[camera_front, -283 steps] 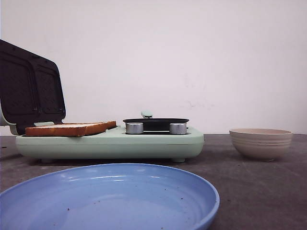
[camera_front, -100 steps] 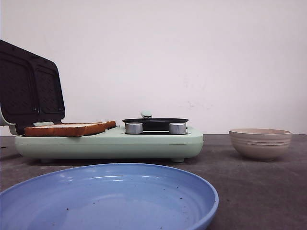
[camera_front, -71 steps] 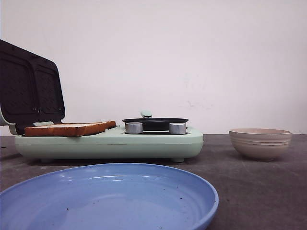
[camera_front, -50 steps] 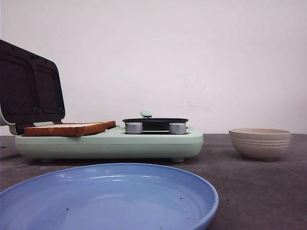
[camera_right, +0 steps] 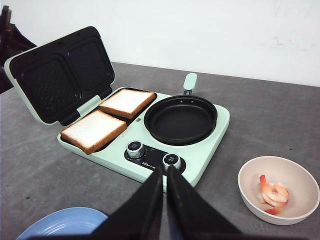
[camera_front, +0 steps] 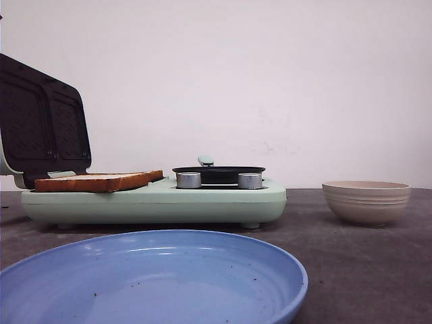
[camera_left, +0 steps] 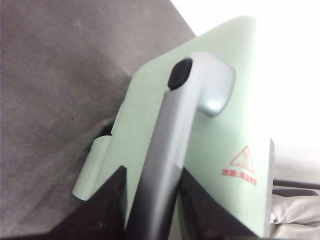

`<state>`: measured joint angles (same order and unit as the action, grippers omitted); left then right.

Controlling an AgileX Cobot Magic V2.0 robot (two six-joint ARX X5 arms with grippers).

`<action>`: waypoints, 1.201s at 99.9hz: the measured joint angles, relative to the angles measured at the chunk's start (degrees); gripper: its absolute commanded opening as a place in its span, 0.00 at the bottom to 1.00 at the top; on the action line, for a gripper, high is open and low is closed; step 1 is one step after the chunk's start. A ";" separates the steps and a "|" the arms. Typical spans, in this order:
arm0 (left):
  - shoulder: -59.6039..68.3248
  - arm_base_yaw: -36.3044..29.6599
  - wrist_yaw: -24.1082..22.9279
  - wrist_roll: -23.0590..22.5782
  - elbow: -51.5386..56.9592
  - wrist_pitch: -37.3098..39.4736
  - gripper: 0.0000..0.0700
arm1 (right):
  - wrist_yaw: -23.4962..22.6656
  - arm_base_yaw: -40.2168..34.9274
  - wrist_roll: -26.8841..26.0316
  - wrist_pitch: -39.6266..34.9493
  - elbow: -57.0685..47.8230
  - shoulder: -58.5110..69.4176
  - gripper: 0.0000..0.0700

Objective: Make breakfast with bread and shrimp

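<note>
Two slices of bread (camera_right: 94, 130) (camera_right: 127, 102) lie side by side on the lower plate of the mint-green breakfast maker (camera_right: 205, 150); from the front I see one crust edge (camera_front: 98, 181). Its lid (camera_front: 40, 121) stands open at the left. My left gripper (camera_left: 152, 172) is behind the lid, its fingers on either side of the lid's grey handle (camera_left: 175, 130) and closed on it. The shrimp (camera_right: 272, 194) lies in a beige bowl (camera_right: 300, 175) to the right of the maker. My right gripper (camera_right: 164, 170) is shut and empty, hovering in front of the knobs.
A black pan (camera_right: 181, 120) sits on the maker's right half, behind two silver knobs (camera_right: 135, 148) (camera_right: 171, 160). A blue plate (camera_front: 155, 277) lies on the dark table in front of the maker. The beige bowl (camera_front: 366, 201) stands at the right.
The open lid has shifted very slightly at the left edge of the front view, and a small dark bit now shows at the top left corner. Bread, bowl and plate have not moved.
</note>
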<state>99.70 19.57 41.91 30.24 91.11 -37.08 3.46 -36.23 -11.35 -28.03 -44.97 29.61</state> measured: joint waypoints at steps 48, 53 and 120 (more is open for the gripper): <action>-0.35 -13.31 0.94 0.35 0.02 5.66 0.00 | 1.16 0.00 0.83 0.00 0.00 0.00 0.01; -0.33 -15.32 -1.01 0.04 0.02 5.57 0.00 | 1.16 0.00 0.85 0.00 0.00 0.00 0.01; 6.29 -33.27 -23.63 -10.60 0.11 4.20 0.56 | -0.31 0.00 0.83 -0.02 0.00 0.04 0.01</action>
<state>106.00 -13.69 18.28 19.64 91.22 -32.88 3.16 -36.23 -10.52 -28.05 -44.97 29.65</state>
